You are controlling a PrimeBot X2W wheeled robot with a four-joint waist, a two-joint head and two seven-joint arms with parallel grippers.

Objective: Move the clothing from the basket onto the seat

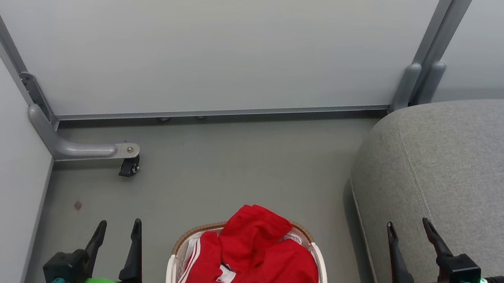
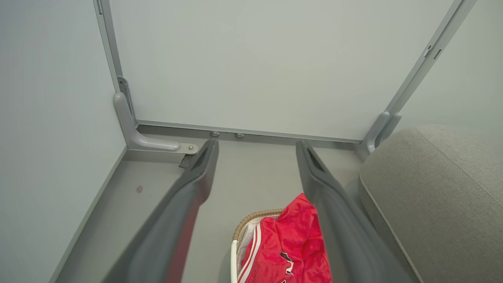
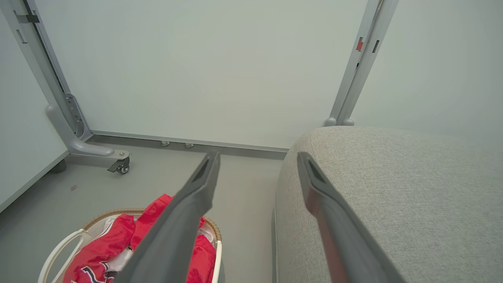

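Red clothing (image 1: 253,263) with white stripes and dark numerals is heaped in the white basket (image 1: 172,264) with the brown woven rim, on the floor at the bottom middle of the head view. The grey seat (image 1: 464,173) fills the right side. My left gripper (image 1: 118,230) stands open over the floor, left of the basket. My right gripper (image 1: 411,231) is open above the seat's front edge. The left wrist view has the clothing (image 2: 290,243) low between the fingers, the basket (image 2: 235,251) and the seat (image 2: 432,196). In the right wrist view the clothing (image 3: 102,251) lies lower left in the basket (image 3: 59,251), the seat (image 3: 393,188) at right.
White partition panels (image 1: 206,38) wall in the back and left. A grey metal foot with a black caster (image 1: 129,166) juts onto the floor at left. Bare grey floor (image 1: 240,168) lies between the basket, the panels and the seat.
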